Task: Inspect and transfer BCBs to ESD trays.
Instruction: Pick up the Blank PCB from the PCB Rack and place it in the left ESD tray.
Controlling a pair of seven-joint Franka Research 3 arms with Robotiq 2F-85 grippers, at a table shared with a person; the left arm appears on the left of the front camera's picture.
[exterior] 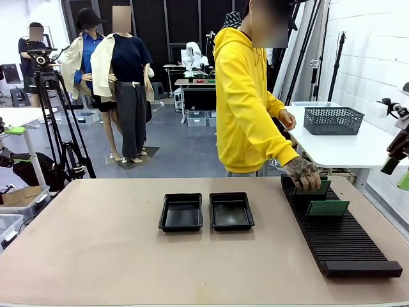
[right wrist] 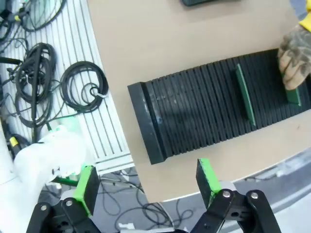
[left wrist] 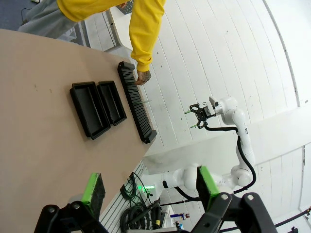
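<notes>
Two empty black ESD trays (exterior: 181, 212) (exterior: 231, 211) lie side by side at mid-table, and the left wrist view shows the pair (left wrist: 90, 109) (left wrist: 112, 102) from above. One green BCB (exterior: 327, 208) (right wrist: 245, 94) stands upright in the long black slotted rack (exterior: 339, 236) (right wrist: 204, 111) at the right. A person's hand (exterior: 302, 174) (right wrist: 294, 60) holds a second BCB (exterior: 319, 187) (right wrist: 293, 95) at the rack's far end. My right gripper (exterior: 397, 171) (right wrist: 146, 183) hovers open and empty beyond the table's right edge, over the rack's near end. High above the table, my left gripper (left wrist: 149, 187) is open and empty.
A grey mesh basket (exterior: 333, 119) sits on a white table behind the person. A camera tripod (exterior: 48, 115) stands at the back left. Coiled cables (right wrist: 58, 82) lie on a ribbed metal surface past the table's near edge. Bare tabletop (exterior: 96, 243) stretches left of the trays.
</notes>
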